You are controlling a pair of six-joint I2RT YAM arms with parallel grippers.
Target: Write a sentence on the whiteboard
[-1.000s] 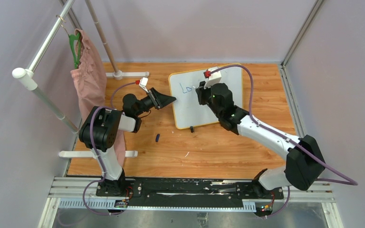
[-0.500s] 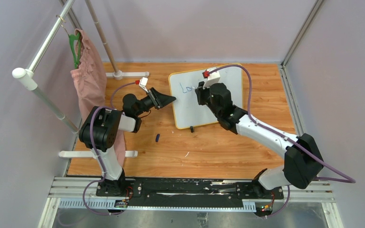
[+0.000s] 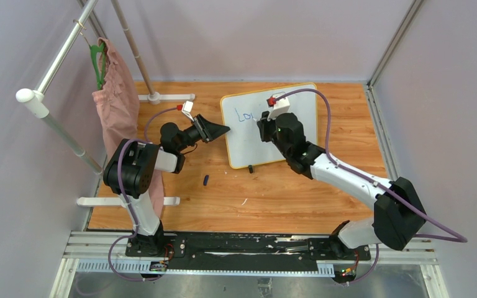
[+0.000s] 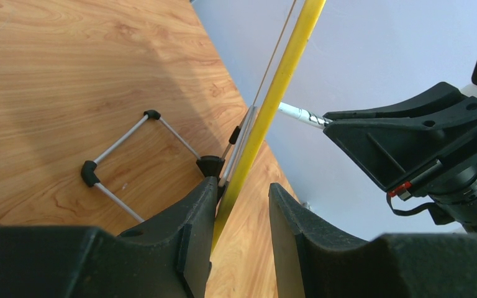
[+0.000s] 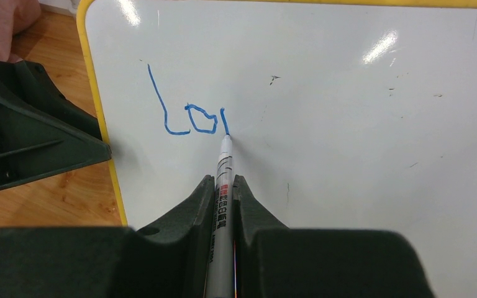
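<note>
**Wood table, whiteboard propped up, writing barely begun**

Whiteboard stands tilted at the far middle of the table, leaning back on a wire stand. That gives a sloped face the right arm can reach from the near side. Pink garment hangs on the rack at far left, not involved.

Left pincer is at the board's left edge, jaws apart with the yellow rim running between them. One finger sits against the rim. Wood shows between the rim and the other finger, so I read it as bracketing, not clamped. Purpose looks like bracing: pen pressure could otherwise push or twist a light board on its stand.

Right pincer is closed tight on a white marker, barrel lying along the finger slot, tip out front. That grip holds the pen in line with the wrist, so strokes follow wrist motion. Tip touches the board at the foot of a short blue stroke.

Sentence sits in the board's upper-left corner: only "Lo" plus that one stroke. Starting near the corner leaves room for the rest. Judgement: early, most words remain.

Small dark-blue cap, probably the marker's, lies on the table near-left of the board, apart from both arms.
</note>
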